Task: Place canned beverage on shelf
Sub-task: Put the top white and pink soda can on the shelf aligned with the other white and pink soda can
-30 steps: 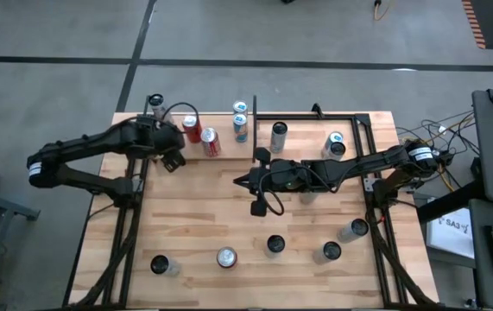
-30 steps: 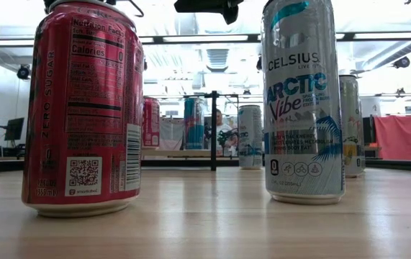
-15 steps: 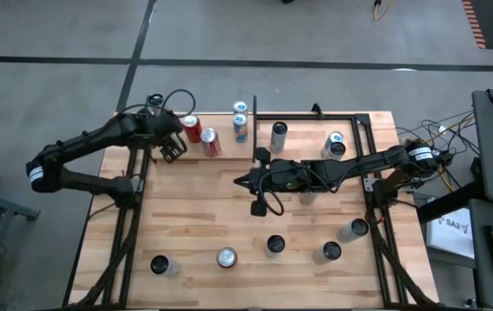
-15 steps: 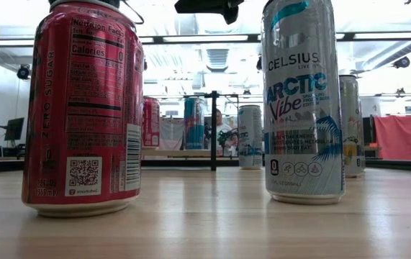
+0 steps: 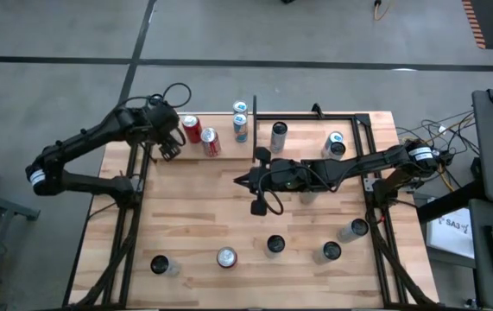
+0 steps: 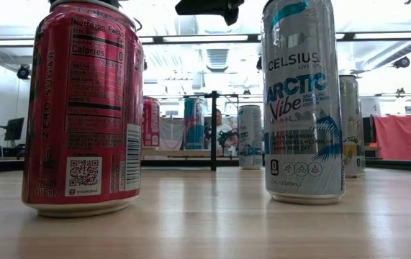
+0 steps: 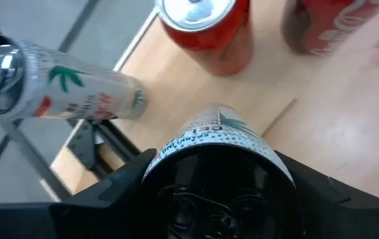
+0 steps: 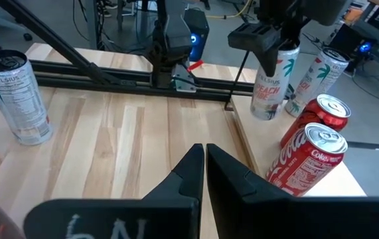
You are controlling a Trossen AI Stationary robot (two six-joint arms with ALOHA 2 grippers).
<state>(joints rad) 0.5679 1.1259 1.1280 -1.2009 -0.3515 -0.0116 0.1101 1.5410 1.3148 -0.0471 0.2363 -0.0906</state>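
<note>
My left gripper [image 5: 170, 142] is shut on a white canned beverage [image 8: 267, 86] over the left part of the shelf [image 8: 269, 143], a pale raised panel [image 5: 222, 123] at the table's far left. Two red cans [image 8: 308, 159] stand on the shelf. Another white can [image 7: 56, 89] stands at its far left corner. The shelf also shows in the low view as a pale ledge [image 6: 176, 152] beside a black upright rod [image 6: 213, 129]. My right gripper [image 5: 237, 181] hangs shut above the table's middle, holding nothing. My left gripper pinches the white can's upper wall [image 8: 269, 64], just below its top, between its two fingers [image 7: 109, 192]. The fingers come steeply from above, one on each side. The can hangs about upright below them; whether its base [image 8: 265, 116] touches the shelf, I cannot tell.
Two blue-and-white cans [image 5: 240, 121] stand at the shelf's right end. A bare black frame [image 5: 363, 130] at the far right has two cans [image 5: 278, 134] near its far bar. Several more cans [image 5: 226, 257] stand along the near part of the table.
My left gripper has swung toward the table's far edge with the white can, staying at about the same height and turning a little. The can remains upright in the hold. My right arm has kept still.
</note>
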